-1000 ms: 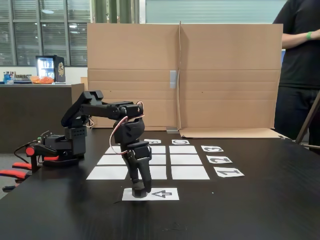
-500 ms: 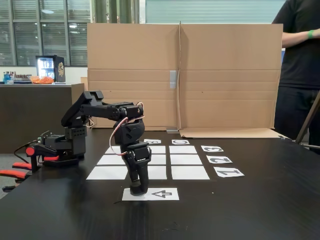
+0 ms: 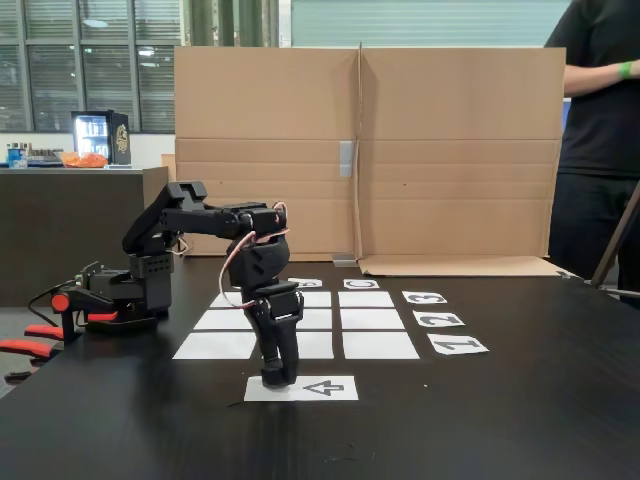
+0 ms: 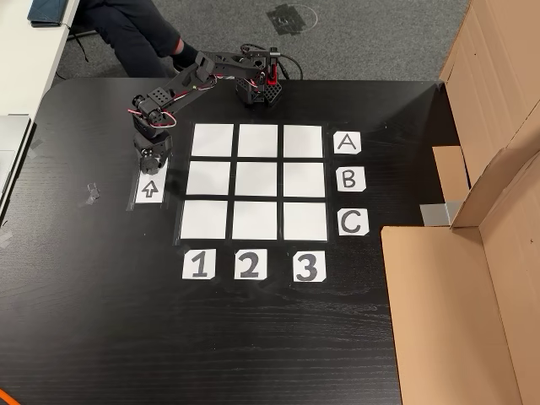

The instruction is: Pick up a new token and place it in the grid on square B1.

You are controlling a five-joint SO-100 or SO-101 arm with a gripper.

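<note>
My black gripper points straight down at the left end of the white arrow strip, its tip just above the paper. The fingers stand close together around a small dark lump, the token, which is hard to tell apart from the black fingers. From above, the gripper covers the strip's upper end. The grid of nine white cells lies to the right of it. Square B1 is the middle cell of the column nearest the strip and is bare. In the fixed view, B1 lies just behind the gripper.
Label cards A, B, C and 1, 2, 3 edge the grid. The arm's base stands at the table's left. A cardboard wall closes the back, and a person stands at the right.
The gripper's tip has narrowed just above the arrow strip, and the wrist has tilted a little. The arm's base has not moved.
</note>
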